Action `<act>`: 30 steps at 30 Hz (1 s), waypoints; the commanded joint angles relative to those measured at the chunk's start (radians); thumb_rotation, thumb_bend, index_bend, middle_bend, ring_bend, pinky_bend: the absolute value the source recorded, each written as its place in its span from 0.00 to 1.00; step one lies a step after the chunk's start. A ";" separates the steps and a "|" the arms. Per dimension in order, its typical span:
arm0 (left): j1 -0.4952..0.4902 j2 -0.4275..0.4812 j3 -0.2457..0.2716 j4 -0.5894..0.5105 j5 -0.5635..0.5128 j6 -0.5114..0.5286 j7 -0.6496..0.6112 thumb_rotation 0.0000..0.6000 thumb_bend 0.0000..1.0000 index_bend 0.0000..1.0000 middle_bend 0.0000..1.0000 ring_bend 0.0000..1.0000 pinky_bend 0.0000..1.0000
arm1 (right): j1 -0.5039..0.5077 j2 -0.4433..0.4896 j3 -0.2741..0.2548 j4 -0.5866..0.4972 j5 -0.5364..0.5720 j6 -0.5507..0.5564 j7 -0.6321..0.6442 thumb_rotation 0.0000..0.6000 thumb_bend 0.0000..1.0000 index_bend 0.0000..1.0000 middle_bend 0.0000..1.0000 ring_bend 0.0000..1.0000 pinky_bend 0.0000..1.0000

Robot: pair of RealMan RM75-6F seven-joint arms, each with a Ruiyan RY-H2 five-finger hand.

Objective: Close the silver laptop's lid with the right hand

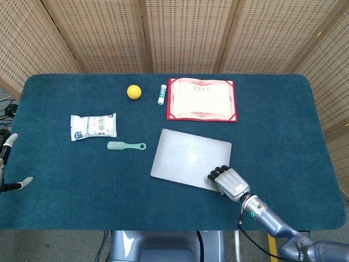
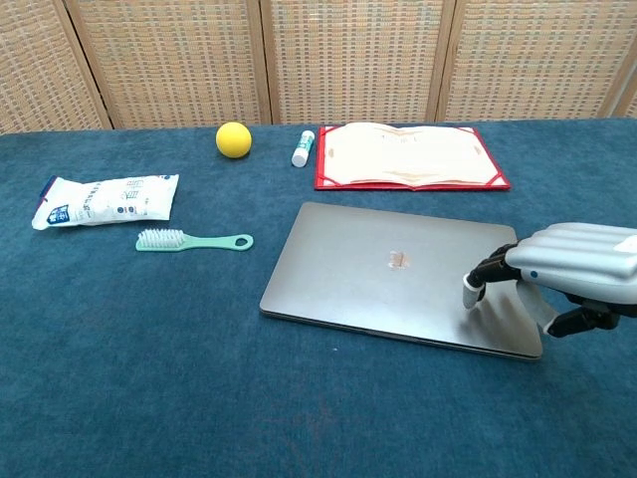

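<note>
The silver laptop [image 1: 188, 158] [image 2: 388, 269] lies flat on the blue table, its lid down on its base. My right hand [image 1: 230, 182] [image 2: 567, 269] rests on the lid's near right corner, with its fingertips [image 2: 471, 293] touching the lid and nothing held in it. My left hand [image 1: 6, 164] shows only as black fingers with pale tips at the left edge of the head view, over the table's left edge; how it is set is unclear.
A red certificate folder [image 1: 202, 99] lies open behind the laptop. A yellow ball [image 1: 134, 91] and a white tube [image 1: 161, 94] sit at the back. A white packet [image 1: 93, 126] and a green brush [image 1: 126, 146] lie left of the laptop.
</note>
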 commanded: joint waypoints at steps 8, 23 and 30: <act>0.002 -0.007 0.003 0.009 0.018 0.009 -0.008 1.00 0.00 0.00 0.00 0.00 0.00 | -0.080 0.103 0.056 -0.043 -0.145 0.284 0.078 1.00 0.72 0.22 0.15 0.07 0.19; 0.044 -0.093 0.039 0.116 0.111 0.079 -0.064 1.00 0.00 0.00 0.00 0.00 0.00 | -0.338 0.153 0.072 -0.004 -0.080 0.639 0.185 1.00 0.00 0.02 0.00 0.00 0.00; 0.060 -0.144 0.048 0.197 0.152 0.114 -0.114 1.00 0.00 0.00 0.00 0.00 0.00 | -0.420 0.148 0.044 0.020 -0.107 0.712 0.218 1.00 0.00 0.02 0.00 0.00 0.00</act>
